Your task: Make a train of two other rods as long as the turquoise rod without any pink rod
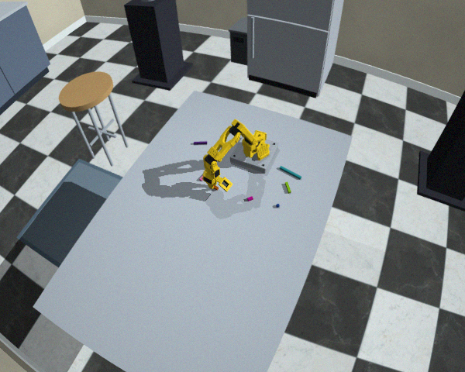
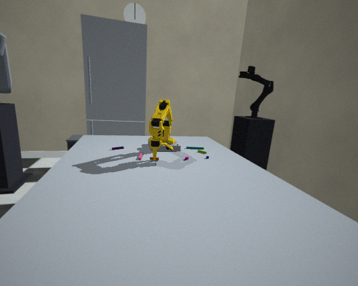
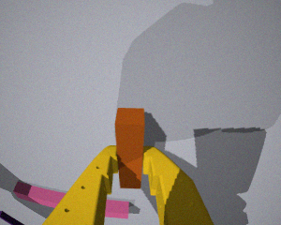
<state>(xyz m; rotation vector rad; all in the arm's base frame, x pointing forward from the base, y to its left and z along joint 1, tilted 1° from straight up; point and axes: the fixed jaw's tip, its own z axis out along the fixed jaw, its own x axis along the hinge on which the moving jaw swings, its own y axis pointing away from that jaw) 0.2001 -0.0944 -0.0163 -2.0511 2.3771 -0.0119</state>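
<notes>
One yellow claw (image 3: 130,175) squeezed tight on orange rod (image 3: 129,146), jaws almost together, rod sticking out past tips. We see rod as smooth square stick, low over grey table (image 1: 177,260). Pink rod (image 3: 61,198) flat on table at 8 o'clock from claw in wrist view, just beside. In top view, from claw: purple rod (image 1: 200,142) at 12 o'clock, turquoise rod (image 1: 290,172) at 3 o'clock, lime rod (image 1: 287,187) just under it, magenta rod (image 1: 249,198) and tiny blue rod (image 1: 277,205) at 4 o'clock. All plain, blocky, matte.
</notes>
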